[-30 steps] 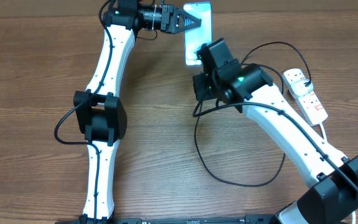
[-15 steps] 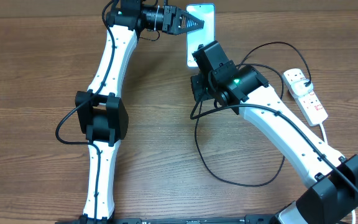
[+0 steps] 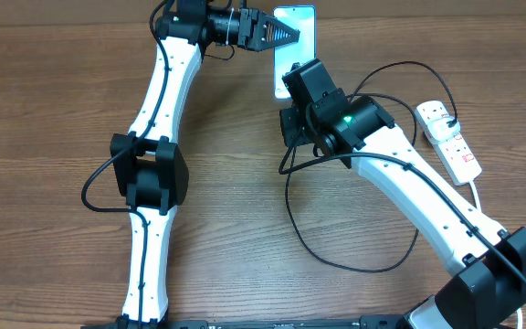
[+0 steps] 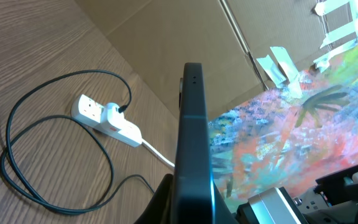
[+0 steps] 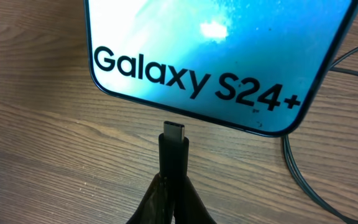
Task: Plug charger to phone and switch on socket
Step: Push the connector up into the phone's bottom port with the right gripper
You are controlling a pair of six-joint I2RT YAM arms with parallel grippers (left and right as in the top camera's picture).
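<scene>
Wood tbl [image 5: 42,162]: charger [image 5: 173,146] tip just short of phone [image 5: 216,50] btm edge

Wood-grain table [image 3: 44,183], brown cardboard panel [image 4: 185,31], colourful painted surface [image 4: 303,124] beside it.

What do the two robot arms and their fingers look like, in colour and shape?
The left arm and the right arm have long white links joined by bulky black joints, with a thin black cable along each link. A small green light glows on the right wrist. The fingers are black and taper to a point.
</scene>
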